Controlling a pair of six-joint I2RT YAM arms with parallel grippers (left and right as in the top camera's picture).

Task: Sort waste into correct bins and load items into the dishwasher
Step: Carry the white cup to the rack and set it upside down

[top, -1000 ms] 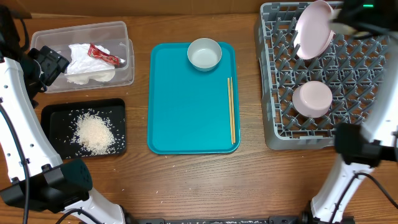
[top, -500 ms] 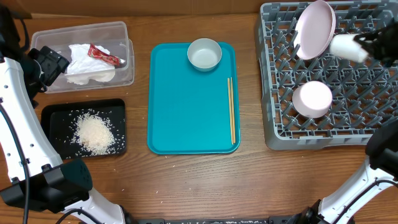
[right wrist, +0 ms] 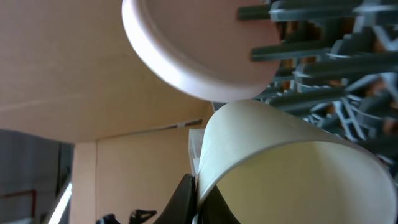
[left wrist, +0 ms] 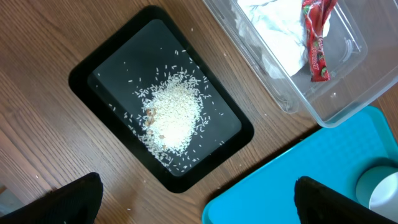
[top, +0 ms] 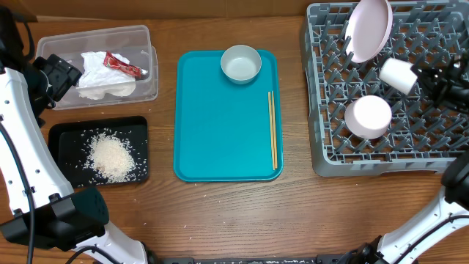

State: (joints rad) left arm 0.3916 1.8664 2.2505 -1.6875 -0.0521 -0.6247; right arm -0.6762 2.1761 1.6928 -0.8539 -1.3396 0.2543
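Overhead view of a wooden counter (top: 220, 213). At the far left corner sits a clear tub (top: 150, 73) holding a crumpled white napkin (top: 99, 73) and a red-and-white wrapper (top: 122, 65). Nearer along the left edge lies a black tray (top: 64, 138) with a heap of white rice (top: 111, 155). A teal tray (top: 220, 132) takes the middle of the counter. A pale round dish (top: 241, 64) stands at its far end, and a pair of chopsticks (top: 272, 130) lies along its right rim.

A grey dish rack (top: 330, 154) fills the far right corner. Inside it, a plate (top: 370, 29) stands on edge at the far end and a bowl (top: 368, 116) rests upside down. Between them the right end effector (top: 416, 76) holds a small pale cup (top: 398, 74) tipped on its side over the pegs. Whether the cup touches the rack cannot be told. The left end effector (top: 57, 73) hangs beside the tub's left wall, and its jaws are unclear from above.

Left wrist view, looking down: two dark fingertips (left wrist: 74, 199) sit at the bottom corners, spread wide apart with nothing between them. Scattered single grains show around the rice heap, beside corners of the tub and teal tray.

Right wrist view: the cup fills the lower frame, its wall pinched between closed dark fingers (right wrist: 186, 196). The plate's rim curves above, with rack pegs to the right.
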